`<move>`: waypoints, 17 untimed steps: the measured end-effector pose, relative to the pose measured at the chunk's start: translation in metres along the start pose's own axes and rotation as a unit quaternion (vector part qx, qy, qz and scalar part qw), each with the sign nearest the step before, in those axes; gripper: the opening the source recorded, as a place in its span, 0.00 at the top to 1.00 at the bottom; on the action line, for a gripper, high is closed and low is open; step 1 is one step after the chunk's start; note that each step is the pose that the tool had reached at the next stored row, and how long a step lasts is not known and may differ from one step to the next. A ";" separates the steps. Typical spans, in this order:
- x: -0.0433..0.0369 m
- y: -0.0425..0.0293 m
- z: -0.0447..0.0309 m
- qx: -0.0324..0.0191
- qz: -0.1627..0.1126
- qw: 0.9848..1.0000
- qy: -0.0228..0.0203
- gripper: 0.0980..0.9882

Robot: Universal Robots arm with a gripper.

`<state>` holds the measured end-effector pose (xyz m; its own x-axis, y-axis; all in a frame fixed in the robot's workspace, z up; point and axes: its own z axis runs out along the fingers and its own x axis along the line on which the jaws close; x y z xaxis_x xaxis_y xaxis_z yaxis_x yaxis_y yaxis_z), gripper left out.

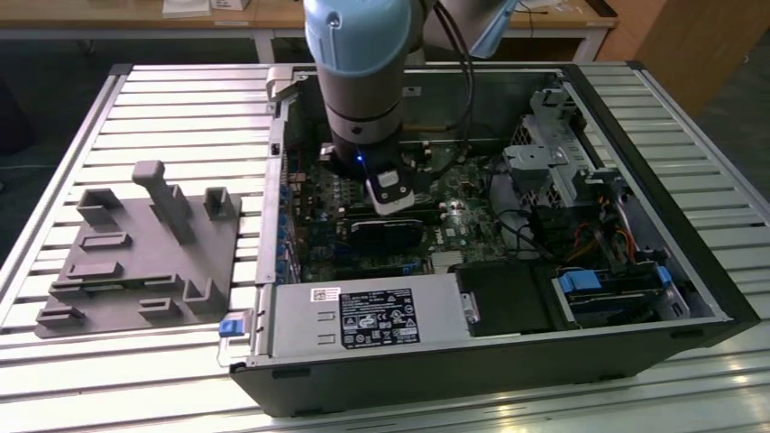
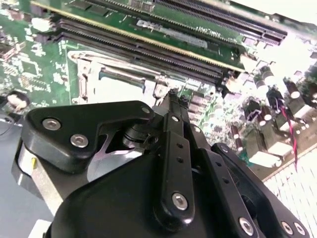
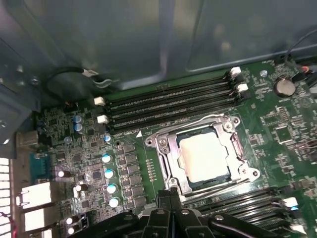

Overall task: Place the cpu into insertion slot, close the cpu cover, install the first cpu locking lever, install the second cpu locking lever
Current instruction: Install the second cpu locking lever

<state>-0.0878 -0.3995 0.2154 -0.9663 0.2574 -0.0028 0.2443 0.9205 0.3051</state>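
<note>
We see the cpu (image 3: 204, 157) lying flat in the insertion slot (image 3: 173, 161) on the green board (image 3: 133, 163), its pale metal top showing through the square window of the cpu cover (image 3: 168, 151), which lies down over it. Thin wire levers (image 3: 208, 119) run along the frame's edges. In the second wrist view the same slot frame (image 2: 86, 74) sits just beyond the claw's tip. The claw (image 3: 171, 191) has its fingers (image 3: 174, 196) pressed together with no gap, holding nothing, and its tip is right at the edge of the frame, at the side away from the 4 long black slots (image 3: 168, 99); whether it touches the metal, we cannot tell. More long slots (image 2: 148, 44) run past the frame in the second wrist view. In the exterior view the arm (image 1: 361, 81) reaches down into the open computer case (image 1: 626, 153), which lies on the slatted counter (image 1: 180, 108). A grey fixture plate (image 1: 144, 253) sits on the counter at the exterior view's left of the case.
</note>
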 end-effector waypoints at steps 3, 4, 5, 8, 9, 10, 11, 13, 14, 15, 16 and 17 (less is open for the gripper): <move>-0.0006 0.0019 -0.0052 0.005 0.000 1.000 -0.001 0.99; -0.0008 0.0023 -0.0064 0.009 -0.001 1.000 -0.002 0.99; -0.0010 0.0026 -0.0075 0.015 -0.001 1.000 -0.004 0.99; -0.0021 0.0034 -0.0089 0.035 -0.003 0.999 -0.009 0.99; -0.0030 0.0036 -0.0089 0.040 -0.003 0.999 -0.010 0.99; -0.0041 0.0040 -0.0088 0.043 -0.003 0.999 -0.011 0.99; -0.0061 0.0045 -0.0086 0.045 -0.003 0.999 -0.012 0.99; -0.0111 0.0057 -0.0082 0.048 -0.002 0.999 -0.013 0.99; -0.0139 0.0064 -0.0080 0.049 -0.002 0.999 -0.013 0.99; -0.0168 0.0072 -0.0077 0.050 -0.002 0.999 -0.013 0.99; -0.0199 0.0081 -0.0073 0.051 -0.002 0.999 -0.013 0.99; -0.0231 0.0091 -0.0069 0.051 -0.002 0.999 -0.013 0.99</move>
<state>-0.0638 -0.3991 0.2248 -0.9652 0.2599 -0.0295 0.2485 0.9463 0.2066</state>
